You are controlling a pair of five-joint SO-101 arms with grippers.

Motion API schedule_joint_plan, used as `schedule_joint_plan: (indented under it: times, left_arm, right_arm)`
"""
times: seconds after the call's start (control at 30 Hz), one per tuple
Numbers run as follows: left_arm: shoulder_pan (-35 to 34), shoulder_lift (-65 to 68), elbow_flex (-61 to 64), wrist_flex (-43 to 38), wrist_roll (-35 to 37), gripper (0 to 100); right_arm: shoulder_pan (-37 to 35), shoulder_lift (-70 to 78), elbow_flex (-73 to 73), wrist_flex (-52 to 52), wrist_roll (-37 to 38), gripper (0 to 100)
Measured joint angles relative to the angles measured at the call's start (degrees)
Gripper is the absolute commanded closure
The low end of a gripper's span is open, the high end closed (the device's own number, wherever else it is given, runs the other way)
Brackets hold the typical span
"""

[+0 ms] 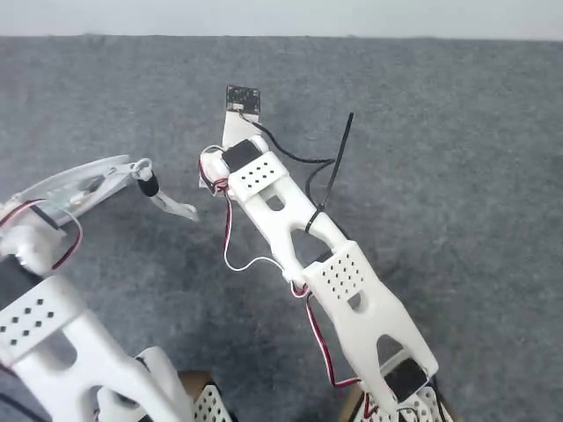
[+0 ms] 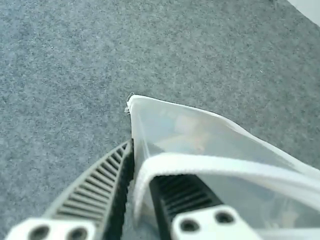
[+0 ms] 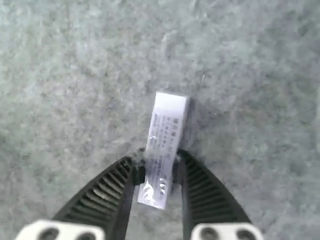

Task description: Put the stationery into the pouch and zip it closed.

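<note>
The left gripper's (image 2: 140, 164) fingers are pinched shut on the rim of the clear pouch (image 2: 200, 135). Well apart from the pouch, the right gripper's (image 3: 156, 163) fingers clamp a small white stationery piece (image 3: 165, 132) just above the grey worktop (image 1: 440, 132). The pouch film looks limp and slippery, so its stiffer zip band is the better hold.

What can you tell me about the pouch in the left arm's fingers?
The pouch looks like clear, soft plastic with a white band along its top edge. The left gripper is shut on that band near one corner, its ridged fingers on either side. The mouth looks partly open. It is held over the grey carpet-like surface; whether it touches it is unclear.
</note>
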Motion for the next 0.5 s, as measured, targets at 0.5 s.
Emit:
schedule_joint_plan:
  times: [0.5]
  left_arm:
    - [0.0, 0.0, 0.0, 0.0, 0.0, 99]
  right_arm:
    - [-0.26, 0.09, -6.77, 18.81, 11.52, 77.6]
